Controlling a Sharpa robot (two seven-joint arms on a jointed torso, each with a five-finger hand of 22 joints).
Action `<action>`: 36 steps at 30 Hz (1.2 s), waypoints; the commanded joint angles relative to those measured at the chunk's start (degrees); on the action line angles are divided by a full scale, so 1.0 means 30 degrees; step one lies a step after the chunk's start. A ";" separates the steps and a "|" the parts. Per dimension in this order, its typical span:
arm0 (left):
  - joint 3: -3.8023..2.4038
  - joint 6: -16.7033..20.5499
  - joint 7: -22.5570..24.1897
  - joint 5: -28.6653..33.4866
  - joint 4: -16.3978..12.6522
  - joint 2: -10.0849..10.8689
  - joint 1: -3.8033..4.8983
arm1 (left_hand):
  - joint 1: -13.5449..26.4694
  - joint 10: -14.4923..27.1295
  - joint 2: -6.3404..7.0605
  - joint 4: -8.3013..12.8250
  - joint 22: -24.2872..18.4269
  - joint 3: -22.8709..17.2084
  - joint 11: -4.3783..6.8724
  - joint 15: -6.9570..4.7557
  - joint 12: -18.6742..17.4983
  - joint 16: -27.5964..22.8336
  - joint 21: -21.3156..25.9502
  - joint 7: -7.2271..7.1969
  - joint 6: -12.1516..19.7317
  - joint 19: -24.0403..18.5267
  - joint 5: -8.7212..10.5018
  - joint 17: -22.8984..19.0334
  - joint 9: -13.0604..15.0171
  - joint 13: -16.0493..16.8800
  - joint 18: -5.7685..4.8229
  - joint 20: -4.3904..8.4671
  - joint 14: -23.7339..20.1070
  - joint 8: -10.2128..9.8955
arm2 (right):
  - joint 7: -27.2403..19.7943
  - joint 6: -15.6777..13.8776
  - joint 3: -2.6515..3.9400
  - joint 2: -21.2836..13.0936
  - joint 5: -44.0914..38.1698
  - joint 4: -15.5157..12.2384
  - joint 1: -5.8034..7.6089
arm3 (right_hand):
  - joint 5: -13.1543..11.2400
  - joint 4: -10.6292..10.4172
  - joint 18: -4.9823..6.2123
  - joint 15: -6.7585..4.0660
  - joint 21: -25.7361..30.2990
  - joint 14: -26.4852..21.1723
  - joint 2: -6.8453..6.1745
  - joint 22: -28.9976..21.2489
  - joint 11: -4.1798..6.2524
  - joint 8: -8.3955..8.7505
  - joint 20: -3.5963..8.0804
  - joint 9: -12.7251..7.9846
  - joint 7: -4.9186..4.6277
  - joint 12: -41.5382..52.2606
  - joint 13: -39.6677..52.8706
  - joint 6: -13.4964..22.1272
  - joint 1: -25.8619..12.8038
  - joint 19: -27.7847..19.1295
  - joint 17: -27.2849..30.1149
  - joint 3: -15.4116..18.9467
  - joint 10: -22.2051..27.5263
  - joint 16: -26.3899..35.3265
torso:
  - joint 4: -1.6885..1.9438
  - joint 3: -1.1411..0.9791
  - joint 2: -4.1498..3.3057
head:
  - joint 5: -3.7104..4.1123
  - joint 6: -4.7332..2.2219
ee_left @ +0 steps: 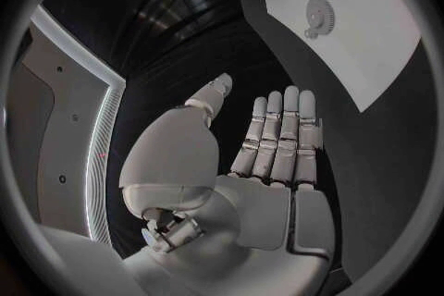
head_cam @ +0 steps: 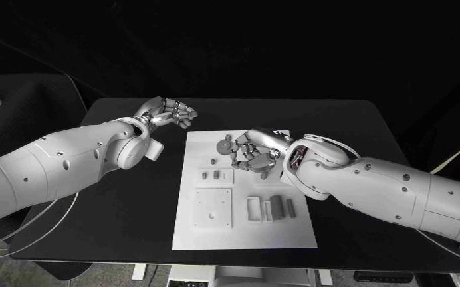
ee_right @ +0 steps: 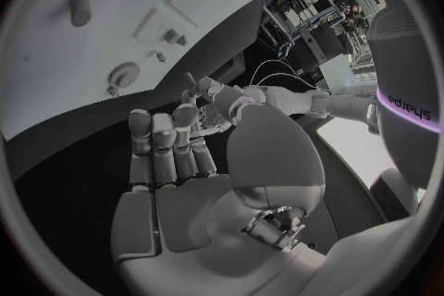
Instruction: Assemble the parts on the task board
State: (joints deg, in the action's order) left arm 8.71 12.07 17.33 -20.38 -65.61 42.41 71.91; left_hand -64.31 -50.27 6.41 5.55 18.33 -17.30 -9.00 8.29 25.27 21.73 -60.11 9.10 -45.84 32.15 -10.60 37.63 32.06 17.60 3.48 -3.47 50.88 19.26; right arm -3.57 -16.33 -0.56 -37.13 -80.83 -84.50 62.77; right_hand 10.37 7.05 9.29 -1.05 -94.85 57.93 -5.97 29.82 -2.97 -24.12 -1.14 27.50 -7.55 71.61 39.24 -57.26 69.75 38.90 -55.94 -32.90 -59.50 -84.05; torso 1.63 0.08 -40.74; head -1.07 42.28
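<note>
Trouble could come from the right hand [head_cam: 254, 152], empty with fingers loosely curled above the gear [head_cam: 225, 145] at the board's [head_cam: 288, 234] far end, knocking it aside, while the left hand [head_cam: 169, 111] waits off the board's far-left corner, fingers together, holding nothing.

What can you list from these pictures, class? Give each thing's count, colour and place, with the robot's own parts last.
table: one, black, under everything.
task board: one, white, middle of the table.
gear: one, grey, far end of the board, beside the right hand.
upright bars: a few, grey, near right part of the board.
square plate: one, white, near left part of the board.
small pegs: a few, grey, middle left of the board.
left hand: one, silver, over the table beyond the board's far left corner, fingers together, holding nothing.
right hand: one, silver, over the board's far half, fingers holding nothing.
</note>
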 commanded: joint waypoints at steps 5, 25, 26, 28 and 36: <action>-0.0014 -0.0151 0.0145 0.0079 0.0162 -0.0276 0.0015 | -0.0022 0.0089 -0.0191 0.0031 0.0026 0.0084 -0.0012 0.0027 -0.0099 -0.0110 0.0088 -0.0011 0.0079 -0.0110 -0.0003 -0.0027 -0.0014 -0.0004 -0.0238 -0.0004 0.0009 -0.0018 | -0.0408 0.1234 -0.0549 0.1077 0.0610 0.0315 -0.0080 | 0.0090 -0.0071 0.0375 0.0000 -0.1693 0.0089 0.0145 0.0026 0.0009 -0.0038 -0.0028 0.0110 -0.0181 0.0002 -0.0035 -0.0536 -0.0045 0.0118 0.0004 -0.0122 -0.0053 -0.0041 | 0.0050 0.0032 0.0007 | -0.0768 0.0148; -0.0012 -0.0167 0.0079 -0.0034 0.0404 -0.0554 0.0020 | -0.0033 0.0090 -0.0194 0.0034 0.0029 0.0084 -0.0013 0.0026 -0.0113 -0.0127 0.0093 -0.0010 0.0073 -0.0124 -0.0003 -0.0033 -0.0012 -0.0002 -0.0242 -0.0005 0.0018 -0.0016 | -0.0836 0.2098 -0.1584 0.2688 0.1023 0.2241 -0.1164 | 0.0088 -0.0167 0.0359 0.0005 -0.1673 0.0068 0.0226 0.0007 -0.0010 0.0030 -0.0038 0.0094 -0.0224 -0.0062 -0.0075 -0.0446 -0.0176 0.0109 0.0030 -0.0142 0.0006 0.0007 | 0.0034 0.0001 -0.0048 | -0.1856 0.0791; -0.0012 -0.0169 0.0079 -0.0036 0.0404 -0.0556 0.0020 | -0.0033 0.0090 -0.0195 0.0034 0.0029 0.0084 -0.0013 0.0026 -0.0113 -0.0128 0.0093 -0.0010 0.0073 -0.0125 -0.0003 -0.0033 -0.0012 -0.0002 -0.0242 -0.0005 0.0018 -0.0016 | -0.0887 0.2071 -0.1595 0.2705 0.0857 0.2291 -0.1192 | 0.0088 -0.0170 0.0359 0.0005 -0.1672 0.0067 0.0228 0.0006 -0.0011 0.0033 -0.0038 0.0094 -0.0225 -0.0064 -0.0077 -0.0441 -0.0181 0.0108 0.0031 -0.0143 0.0008 0.0009 | 0.0031 -0.0007 -0.0050 | -0.1916 0.0823; -0.0012 -0.0186 0.0079 -0.0042 0.0409 -0.0562 0.0020 | -0.0034 0.0090 -0.0195 0.0034 0.0029 0.0083 -0.0013 0.0026 -0.0115 -0.0129 0.0094 -0.0011 0.0072 -0.0126 -0.0003 -0.0034 -0.0012 -0.0002 -0.0243 -0.0005 0.0019 -0.0015 | -0.0977 0.2032 -0.1620 0.2736 0.0707 0.2392 -0.1238 | 0.0089 -0.0174 0.0358 0.0006 -0.1670 0.0065 0.0234 0.0004 -0.0012 0.0039 -0.0039 0.0092 -0.0228 -0.0068 -0.0080 -0.0433 -0.0188 0.0107 0.0033 -0.0145 0.0013 0.0012 | 0.0027 -0.0008 -0.0046 | -0.2016 0.0863; -0.0012 -0.0186 0.0083 -0.0089 0.0409 -0.0534 0.0020 | -0.0039 0.0091 -0.0200 0.0034 0.0031 0.0082 -0.0014 0.0026 -0.0121 -0.0137 0.0096 -0.0011 0.0068 -0.0131 -0.0003 -0.0036 -0.0011 -0.0001 -0.0244 -0.0006 0.0022 -0.0014 | -0.1777 0.1454 -0.1926 0.2628 -0.0617 0.2637 -0.1349 | 0.0092 -0.0183 0.0357 0.0006 -0.1664 0.0060 0.0262 -0.0001 -0.0015 0.0058 -0.0039 0.0087 -0.0234 -0.0082 -0.0088 -0.0407 -0.0201 0.0103 0.0039 -0.0160 0.0027 0.0023 | 0.0029 0.0005 -0.0055 | -0.2348 0.1008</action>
State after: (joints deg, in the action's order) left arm 8.71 12.06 17.22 -20.49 -64.31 40.86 71.93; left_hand -64.31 -50.27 6.41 5.55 18.36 -17.30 -9.00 8.29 25.28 21.51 -60.11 9.10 -45.84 32.15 -10.60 37.58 32.06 17.60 3.48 -3.47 50.88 19.26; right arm -6.52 -11.46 -6.32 -29.18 -79.62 -76.61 58.73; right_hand 10.44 6.72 9.29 -0.95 -94.85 58.01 -5.78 29.82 -2.98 -23.57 -1.14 27.50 -7.56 71.61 39.07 -57.62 69.32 38.90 -55.89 -33.22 -59.51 -84.05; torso 1.70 0.08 -40.89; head -7.79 45.15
